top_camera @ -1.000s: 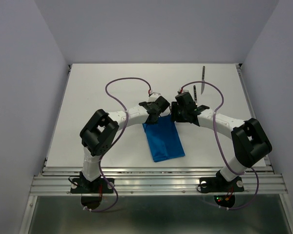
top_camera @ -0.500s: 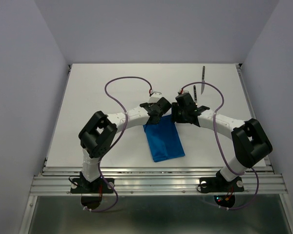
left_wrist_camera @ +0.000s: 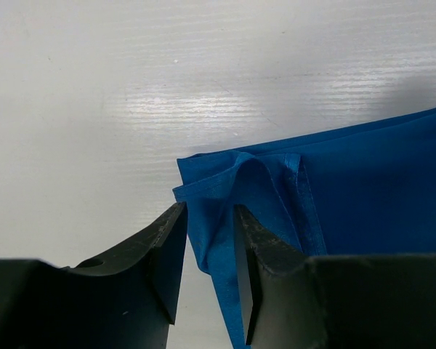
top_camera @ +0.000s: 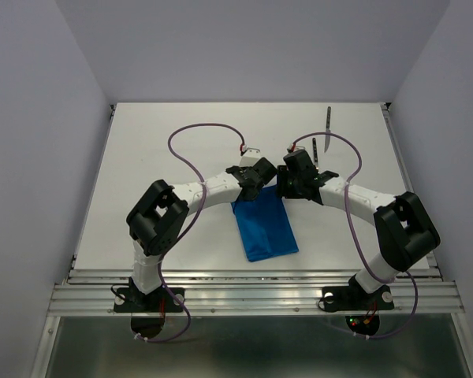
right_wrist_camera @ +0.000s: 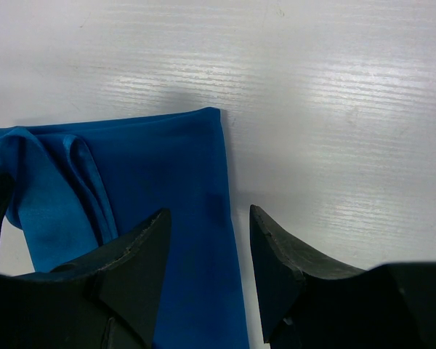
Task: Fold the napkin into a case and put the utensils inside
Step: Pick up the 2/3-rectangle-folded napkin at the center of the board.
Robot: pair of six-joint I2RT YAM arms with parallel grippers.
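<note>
From above, the royal-blue folded cloth napkin (top_camera: 265,228) lies toward the tabletop's near edge, its long axis running near to far. The left gripper (top_camera: 255,187) and right gripper (top_camera: 287,186) meet over its far end, and the slim silver knife (top_camera: 327,130) lies well apart, far right. The left wrist view shows narrowly parted jaws straddling the napkin's rumpled corner, unpinched. The right wrist view shows wider jaws over its other far corner, holding nothing.

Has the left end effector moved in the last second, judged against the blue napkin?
Yes. The left end effector rose slightly, while the napkin stayed in place.
</note>
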